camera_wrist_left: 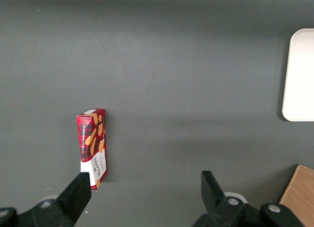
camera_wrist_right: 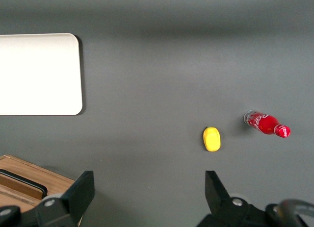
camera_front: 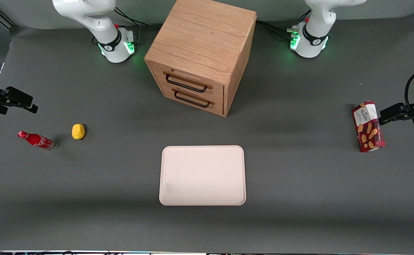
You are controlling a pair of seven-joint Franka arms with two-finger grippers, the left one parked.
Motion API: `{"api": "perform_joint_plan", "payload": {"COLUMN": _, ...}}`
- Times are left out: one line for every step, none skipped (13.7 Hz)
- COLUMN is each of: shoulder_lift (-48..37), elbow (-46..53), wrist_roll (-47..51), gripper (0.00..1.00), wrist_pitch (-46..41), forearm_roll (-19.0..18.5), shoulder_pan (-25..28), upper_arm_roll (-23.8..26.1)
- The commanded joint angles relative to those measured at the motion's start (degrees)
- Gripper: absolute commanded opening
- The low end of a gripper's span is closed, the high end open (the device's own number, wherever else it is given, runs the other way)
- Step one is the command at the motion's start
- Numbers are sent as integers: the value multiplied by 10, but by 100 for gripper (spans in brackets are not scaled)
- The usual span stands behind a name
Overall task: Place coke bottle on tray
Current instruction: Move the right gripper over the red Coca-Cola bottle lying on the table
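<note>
Here, tool (camera_wrist_right: 147, 188) wide open, empty, partly cut off, coke bottle (camera_front: 37, 140) beside yellow lump (camera_front: 78, 131), tray (camera_front: 202, 175) well apart.

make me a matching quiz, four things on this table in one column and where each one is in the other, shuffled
Things:
1. coke bottle
2. tray
3. snack box
4. gripper

Places:
A. toward the parked arm's end of the table
B. lying on the mat beside the yellow lump
C. raised above the mat, jaws open, apart from the bottle
D. in front of the drawer cabinet

Pairs: 1-B, 2-D, 3-A, 4-C
</note>
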Motion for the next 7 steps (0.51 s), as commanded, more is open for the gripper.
{"api": "perform_joint_plan", "payload": {"shoulder_lift": -17, "elbow": -15, "wrist_roll": 2, "gripper": 100, "wrist_pitch": 0, "forearm_roll": -12, "shoulder_pan": 4, "upper_arm_roll": 2}}
{"api": "perform_joint_plan", "payload": {"shoulder_lift": -16, "elbow": -14, "wrist_roll": 2, "gripper": 100, "wrist_pitch": -2, "forearm_roll": -13, "shoulder_pan": 4, "upper_arm_roll": 2}}
{"api": "perform_joint_plan", "payload": {"shoulder_lift": -16, "elbow": -14, "wrist_roll": 2, "gripper": 100, "wrist_pitch": -3, "forearm_roll": -12, "shoulder_pan": 4, "upper_arm_roll": 2}}
{"api": "perform_joint_plan", "payload": {"shoulder_lift": -16, "elbow": -14, "wrist_roll": 2, "gripper": 100, "wrist_pitch": -3, "forearm_roll": -13, "shoulder_pan": 4, "upper_arm_roll": 2}}
{"api": "perform_joint_plan", "payload": {"shoulder_lift": -16, "elbow": -14, "wrist_roll": 1, "gripper": 100, "wrist_pitch": -3, "forearm_roll": -12, "shoulder_pan": 4, "upper_arm_roll": 2}}
{"api": "perform_joint_plan", "payload": {"shoulder_lift": -16, "elbow": -14, "wrist_roll": 1, "gripper": 100, "wrist_pitch": -3, "forearm_roll": -12, "shoulder_pan": 4, "upper_arm_roll": 3}}
{"api": "perform_joint_plan", "payload": {"shoulder_lift": -16, "elbow": -16, "wrist_roll": 4, "gripper": 100, "wrist_pitch": -3, "forearm_roll": -12, "shoulder_pan": 5, "upper_arm_roll": 3}}
